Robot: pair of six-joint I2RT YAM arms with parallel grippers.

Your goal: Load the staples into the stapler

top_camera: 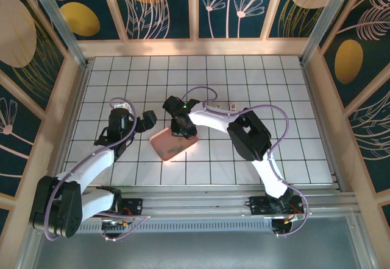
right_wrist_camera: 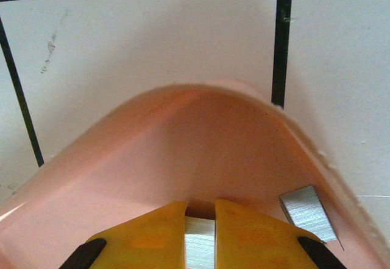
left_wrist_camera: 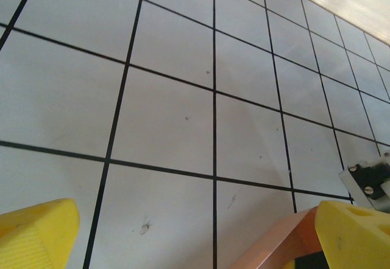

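Note:
Inside the pink tray (right_wrist_camera: 183, 153) my right gripper (right_wrist_camera: 200, 220) reaches down, its yellow fingers (right_wrist_camera: 146, 235) shut on a grey strip of staples (right_wrist_camera: 200, 244). A second strip of staples (right_wrist_camera: 308, 213) lies loose on the tray floor just to the right. From above, the right gripper (top_camera: 181, 129) sits over the far end of the tray (top_camera: 170, 146). My left gripper (top_camera: 146, 121) hovers just left of the tray, open, with bare table between its yellow fingers (left_wrist_camera: 36, 232). The tray's corner (left_wrist_camera: 274, 248) pokes in at the lower right of the left wrist view.
A small pale block (top_camera: 233, 106) lies on the white gridded table (top_camera: 286, 98) beyond the right arm. Wooden walls ring the table on three sides. Part of the right arm (left_wrist_camera: 368, 181) shows at the edge of the left wrist view.

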